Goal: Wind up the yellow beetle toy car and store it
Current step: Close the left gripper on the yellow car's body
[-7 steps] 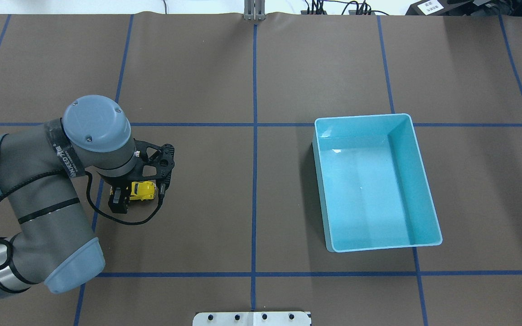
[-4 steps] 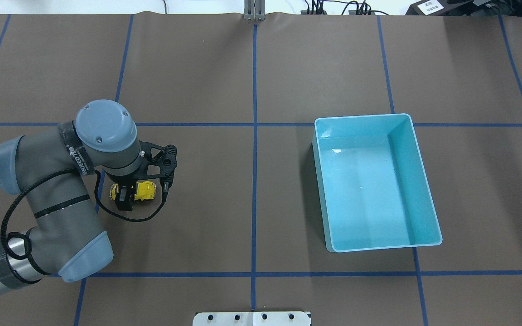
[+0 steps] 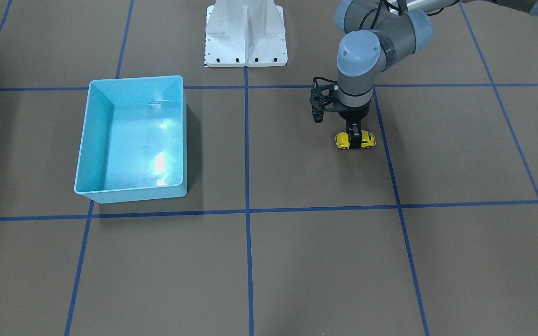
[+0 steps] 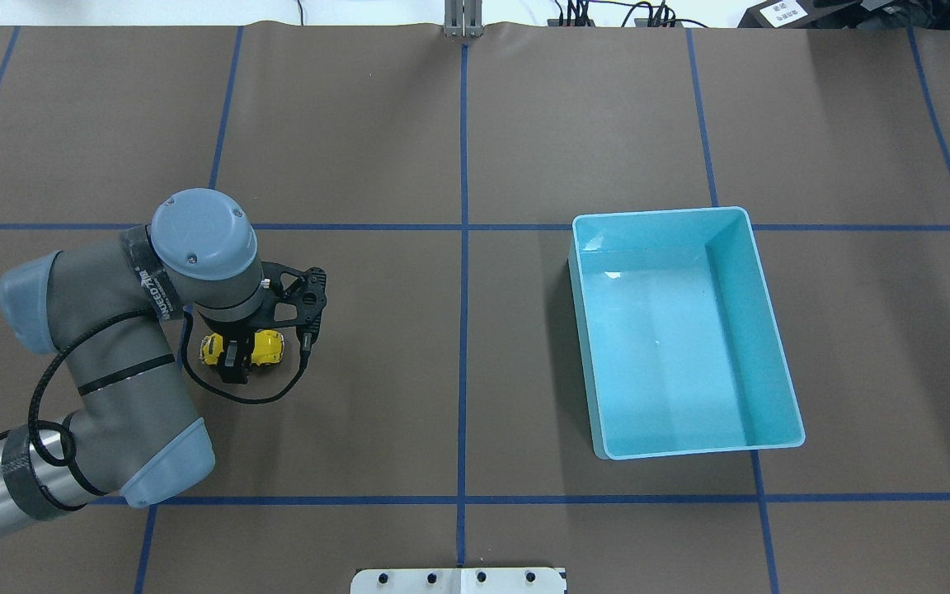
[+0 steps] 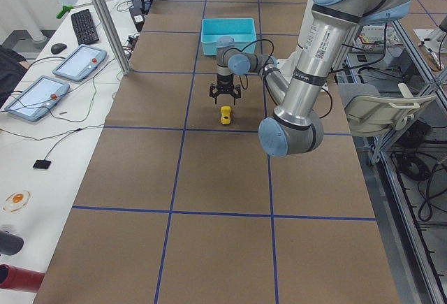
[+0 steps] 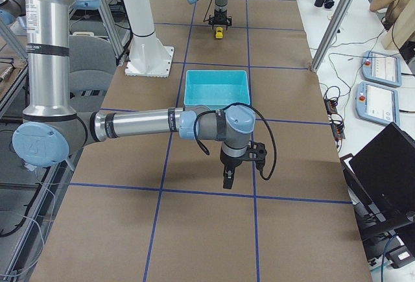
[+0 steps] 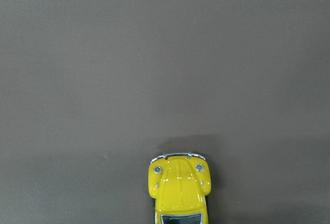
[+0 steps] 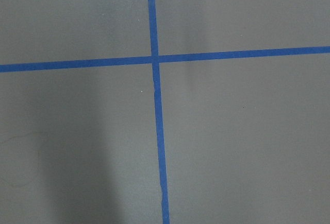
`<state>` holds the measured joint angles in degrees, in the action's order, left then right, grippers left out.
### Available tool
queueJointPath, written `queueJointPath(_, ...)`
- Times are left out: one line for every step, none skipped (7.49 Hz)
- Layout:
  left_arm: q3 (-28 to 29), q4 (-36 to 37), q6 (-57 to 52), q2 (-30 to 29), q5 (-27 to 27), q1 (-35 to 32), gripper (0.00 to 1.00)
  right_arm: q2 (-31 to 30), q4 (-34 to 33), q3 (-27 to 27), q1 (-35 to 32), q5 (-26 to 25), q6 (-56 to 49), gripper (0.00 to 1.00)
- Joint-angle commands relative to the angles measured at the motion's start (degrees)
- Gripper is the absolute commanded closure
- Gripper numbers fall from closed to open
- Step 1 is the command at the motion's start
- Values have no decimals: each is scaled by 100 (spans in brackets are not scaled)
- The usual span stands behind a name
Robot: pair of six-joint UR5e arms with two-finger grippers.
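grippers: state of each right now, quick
left gripper: open above the car, which sits on the table
right gripper: cannot tell, it shows only in a far side view

Bare brown table mat with blue tape lines [image 4: 409,363] stretched between the glossy yellow beetle toy car [image 4: 265,346] and the light-blue rectangular plastic bin [image 4: 751,330], open at the top, its upright walls in the way; the left gripper [image 4: 231,351] covered the car from above

The yellow beetle toy car [image 7: 178,193] runs off the left wrist view's lower edge, only its bonnet showing; a finger of the left gripper [image 3: 355,138] hides its middle; how wide the right gripper [image 6: 227,179] stands cannot be told.
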<state>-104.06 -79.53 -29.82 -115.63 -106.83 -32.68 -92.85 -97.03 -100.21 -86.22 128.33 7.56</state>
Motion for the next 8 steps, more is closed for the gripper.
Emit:
queueJointPath(140,-53,46,-12,-135,7,5,4,0,1,0,-1,0,0)
queueJointPath(271,-262,194,-21,-171,7,5,-5,0,10,0,-1,0,0)
queueJointPath(368,-369,196,-30,-180,7,5,4,0,10,0,-1,0,0)
queueJointPath(369,-379,196,-30,-180,16,6,-5,0,19,0,-1,0,0)
queueJointPath(378,-405,196,-21,-241,16,6,-5,0,19,0,-1,0,0)
queueJointPath(395,-414,196,-12,-250,33,7,4,0,19,0,-1,-9,0)
queueJointPath(474,-501,196,-29,-250,42,9,4,0,19,0,-1,-9,0)
queueJointPath(562,-658,205,-30,-250,42,9,4,0,19,0,-1,0,0)
